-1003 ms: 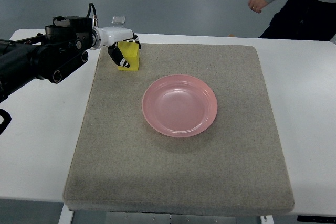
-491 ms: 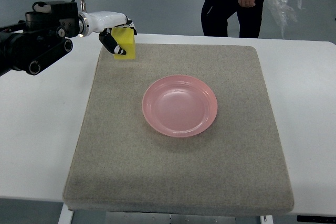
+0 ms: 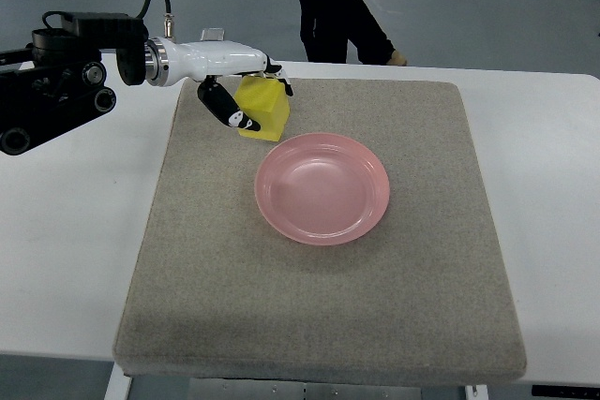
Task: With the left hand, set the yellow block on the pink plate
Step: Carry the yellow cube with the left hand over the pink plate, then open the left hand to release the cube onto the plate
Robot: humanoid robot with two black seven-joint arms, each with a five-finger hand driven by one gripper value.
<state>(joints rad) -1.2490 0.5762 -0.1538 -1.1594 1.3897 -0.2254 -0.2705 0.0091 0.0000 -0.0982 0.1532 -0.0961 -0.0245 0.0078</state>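
Observation:
The yellow block (image 3: 265, 108) is held in my left hand (image 3: 246, 100), whose arm comes in from the left edge. The fingers are curled around the block and hold it just above the grey mat, by the upper-left rim of the pink plate (image 3: 322, 187). The plate lies near the middle of the mat and holds nothing. The right arm does not show.
A grey felt mat (image 3: 319, 306) covers most of the white table (image 3: 66, 231). A person in dark trousers (image 3: 333, 2) stands beyond the table's far edge.
My left hand has carried the yellow block from the mat's far left corner to the right and nearer, up to the plate's rim. The person has walked left behind the table.

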